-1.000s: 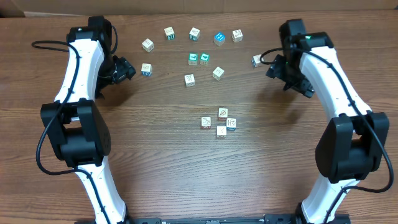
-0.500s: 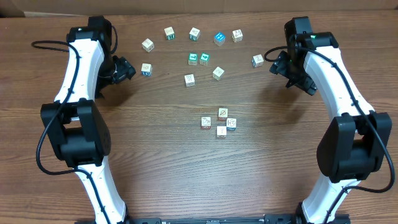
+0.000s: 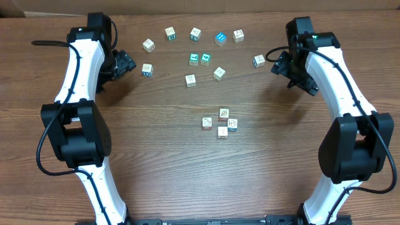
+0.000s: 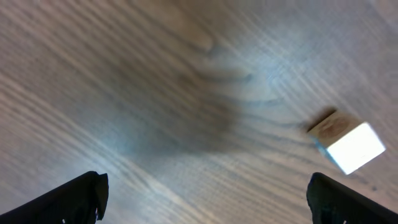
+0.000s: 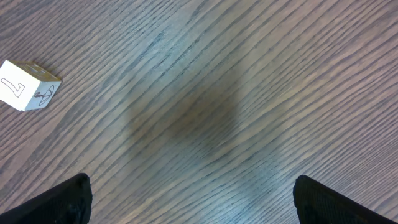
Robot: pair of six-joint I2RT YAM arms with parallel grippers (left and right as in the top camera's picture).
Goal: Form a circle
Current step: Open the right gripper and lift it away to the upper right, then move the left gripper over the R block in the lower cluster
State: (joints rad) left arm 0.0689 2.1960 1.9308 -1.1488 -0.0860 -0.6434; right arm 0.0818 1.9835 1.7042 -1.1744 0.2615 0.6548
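Four small whitish cubes with coloured marks sit in a tight ring, the circle (image 3: 220, 123), at the middle of the wooden table (image 3: 162, 156). My left gripper (image 3: 125, 62) hovers open at the far left, just left of a loose cube (image 3: 147, 69). That cube (image 4: 348, 142) shows blurred at the right of the left wrist view, outside my left gripper (image 4: 205, 208). My right gripper (image 3: 279, 62) stands open at the far right, beside another loose cube (image 3: 259, 60). In the right wrist view this cube (image 5: 26, 85) lies at the left, well ahead of the empty right gripper (image 5: 194, 208).
Several more loose cubes are scattered along the far side, from one at the left (image 3: 148, 44) to one at the right (image 3: 238, 35), with two teal ones (image 3: 200, 59) and others (image 3: 190, 80) nearer the middle. A black cable (image 3: 47, 44) trails at the far left.
My left gripper has shifted slightly toward the table's far side. The right arm moved a little to the right early on, then held still. No cube has moved.
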